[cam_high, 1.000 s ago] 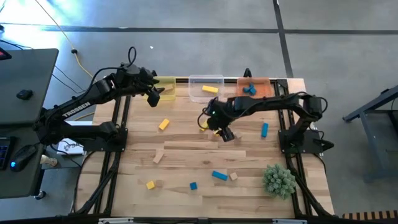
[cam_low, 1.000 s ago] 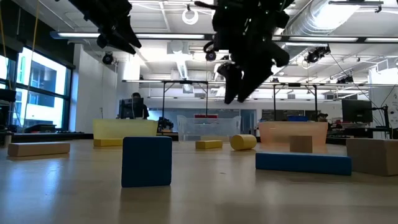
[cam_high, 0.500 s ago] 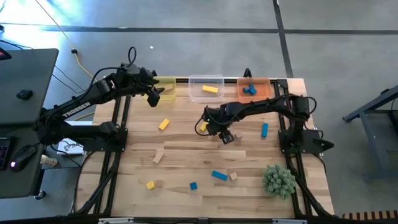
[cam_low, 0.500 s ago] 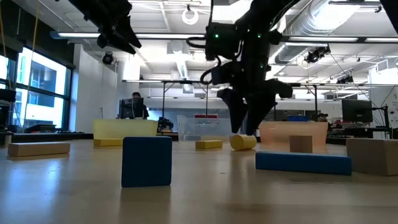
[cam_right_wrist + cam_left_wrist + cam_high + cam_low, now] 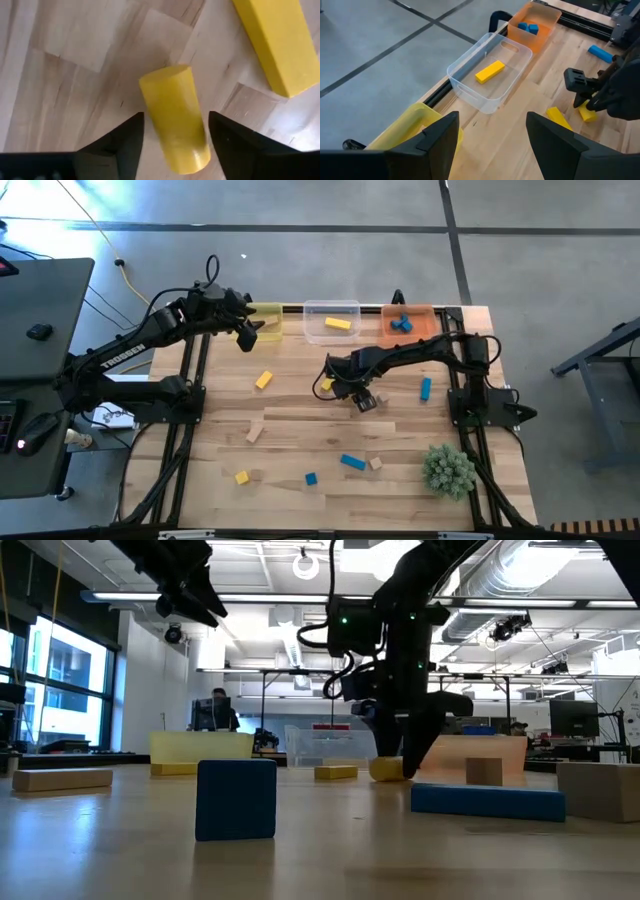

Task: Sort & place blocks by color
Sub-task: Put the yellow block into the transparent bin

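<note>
A yellow cylinder block [image 5: 175,120] lies on its side on the wooden table [image 5: 300,420], with a yellow bar [image 5: 272,45] close beside it. My right gripper [image 5: 176,117] points down at mid table [image 5: 335,385]. It is open, with one finger on each side of the cylinder [image 5: 385,769] and the fingertips near the tabletop. My left gripper [image 5: 245,338] hangs open above the far left of the table, by the yellow tub [image 5: 268,315]. Other yellow, blue and tan blocks lie scattered on the table.
At the far edge stand a clear tub [image 5: 332,308] holding a yellow bar and an orange tub [image 5: 425,315] holding blue blocks. Also on the table are a yellow bar [image 5: 263,380], a blue bar [image 5: 426,388], a tan block [image 5: 255,433] and a blue bar [image 5: 352,462]. A green spiky ball [image 5: 448,468] sits near right.
My right gripper has come down toward the yellow cylinder and tipped until it points straight down. Its fingers have gone from well above the table to the cylinder's level. The blocks have stayed where they were.
</note>
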Robot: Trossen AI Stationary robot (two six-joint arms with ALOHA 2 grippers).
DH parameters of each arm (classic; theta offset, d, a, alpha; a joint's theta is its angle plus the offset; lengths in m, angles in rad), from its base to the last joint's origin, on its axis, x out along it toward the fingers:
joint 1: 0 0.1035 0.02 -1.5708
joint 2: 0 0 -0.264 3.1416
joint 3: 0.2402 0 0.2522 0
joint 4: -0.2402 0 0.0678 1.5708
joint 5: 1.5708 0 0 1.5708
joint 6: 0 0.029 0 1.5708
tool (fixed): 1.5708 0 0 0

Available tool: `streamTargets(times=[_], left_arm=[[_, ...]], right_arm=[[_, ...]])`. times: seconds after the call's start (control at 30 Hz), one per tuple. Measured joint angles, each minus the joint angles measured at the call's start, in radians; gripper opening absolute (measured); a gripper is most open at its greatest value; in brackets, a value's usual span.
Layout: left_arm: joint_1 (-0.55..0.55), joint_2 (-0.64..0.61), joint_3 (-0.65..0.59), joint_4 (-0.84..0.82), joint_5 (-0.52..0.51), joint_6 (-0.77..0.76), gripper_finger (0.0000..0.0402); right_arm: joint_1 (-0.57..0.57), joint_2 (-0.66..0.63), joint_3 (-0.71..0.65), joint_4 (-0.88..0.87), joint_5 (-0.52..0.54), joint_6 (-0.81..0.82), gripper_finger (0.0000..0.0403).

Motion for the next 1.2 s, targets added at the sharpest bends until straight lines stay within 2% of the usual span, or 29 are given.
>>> streamTargets(times=[0.2,0.23,0.43,0.63,1.0,1.2], left_arm=[[0.0,0.0,0.0,0.0,0.0,0.0,0.0223],[0.0,0.0,0.0,0.0,0.0,0.0,0.0223],[0.0,0.0,0.0,0.0,-0.002,-0.001,0.0223],[0.0,0.0,0.0,0.0,-0.005,-0.05,0.0223],[0.0,0.0,0.0,0.0,-0.004,-0.174,0.0223],[0.0,0.0,0.0,0.0,-0.004,-0.238,0.0223]], right_arm=[[0.0,-0.002,0.001,-0.01,-0.006,0.0,0.0099],[0.0,-0.002,0.001,-0.01,-0.006,0.0,0.0092],[-0.008,0.0,0.036,-0.048,-0.007,0.0,0.0093],[-0.054,0.0,0.153,-0.121,-0.001,0.0,0.0093],[-0.222,0.0,0.411,-0.138,-0.023,0.0,0.0093],[-0.327,-0.001,0.482,-0.06,-0.026,0.012,0.0093]])
